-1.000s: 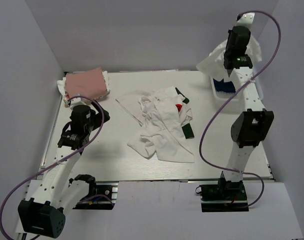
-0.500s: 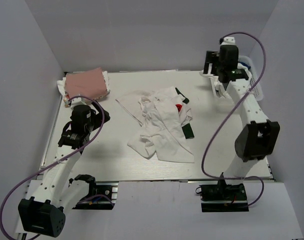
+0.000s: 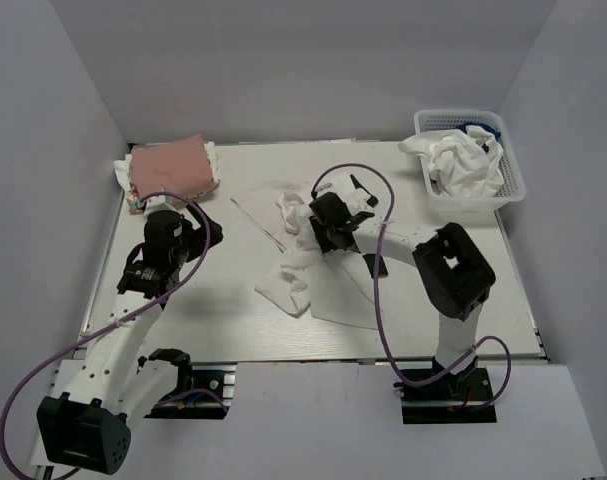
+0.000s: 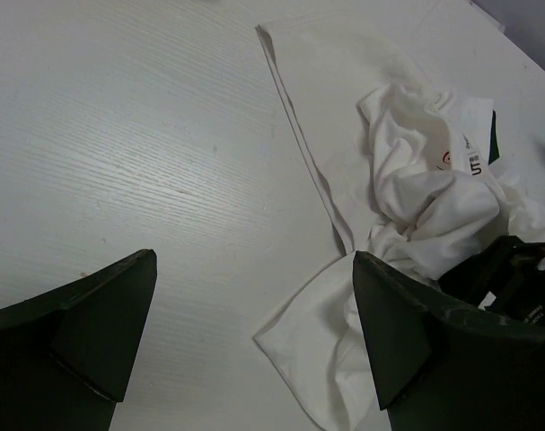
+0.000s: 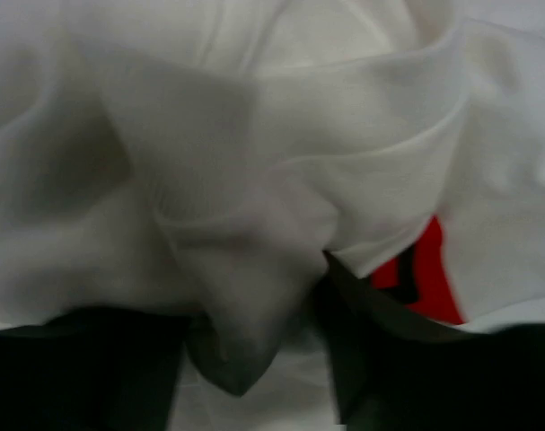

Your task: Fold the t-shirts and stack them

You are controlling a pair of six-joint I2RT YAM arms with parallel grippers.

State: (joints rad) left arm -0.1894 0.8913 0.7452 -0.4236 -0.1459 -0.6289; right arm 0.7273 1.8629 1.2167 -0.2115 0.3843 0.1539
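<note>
One crumpled t-shirt (image 3: 328,285), long axis far-left to near-right

Table (image 3: 203,300): white board with fine wood grain, matt and smooth. White t-shirt (image 3: 303,280): soft matt cloth, heavily creased. Its red print (image 5: 425,269) lies flat and opaque. Pink t-shirt (image 3: 173,165): matt cloth, smooth on top. Basket (image 3: 473,202): white plastic mesh with a faint sheen. Left gripper (image 4: 254,265) fingers (image 4: 92,332): black, matt, plastic-looking. Left arm link (image 3: 118,335): smooth white shell.
</note>
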